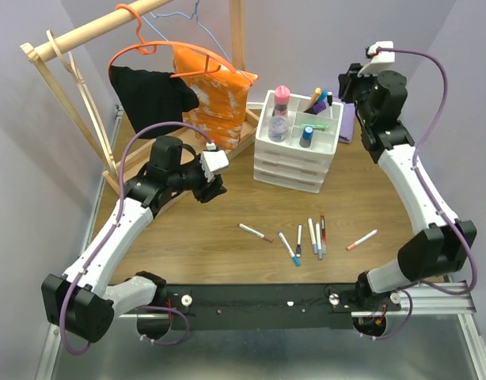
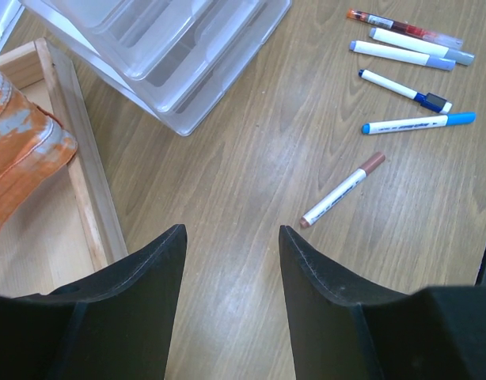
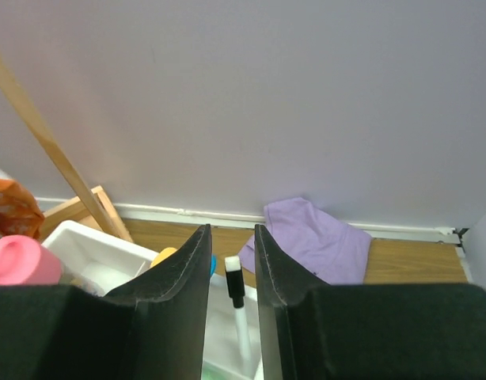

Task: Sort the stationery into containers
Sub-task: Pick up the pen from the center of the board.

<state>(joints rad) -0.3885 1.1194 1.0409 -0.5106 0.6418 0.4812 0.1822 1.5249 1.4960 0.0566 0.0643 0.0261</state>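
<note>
a white black-capped pen (image 3: 236, 293) stands nearly upright in the far right compartment of the organiser tray (image 1: 284, 147). the tray sits toward the far edge of the surface (image 1: 195, 237), right of its middle. the pen stands beyond the fingers of the right end effector (image 3: 232, 233), which hangs just above that compartment. its fingers stand narrowly apart, the gap is wider than the pen, and neither finger seems to press on it. i judge the step just done to be the release of this pen into its container.

to leave the pen standing, the fingers should now keep clear of it, so the cap does not catch on a pad and get dragged over the tray's wall toward the purple cloth (image 3: 314, 237), which lies just beyond, toward the far right corner. a sideways sweep would also risk knocking the highlighters (image 1: 316, 100) leaning close by and the pink-capped bottle (image 1: 281, 107) in the far left compartment.

more stationery is unsorted: the loose pens (image 1: 313, 236), about seven, lie scattered in a row toward the near edge, around its middle. the left end effector (image 2: 231, 231) hovers over bare wood left of the organiser, partly open and empty. a brown-capped pen (image 2: 342, 190) lies closest to it and looks like a sensible next pick.
</note>
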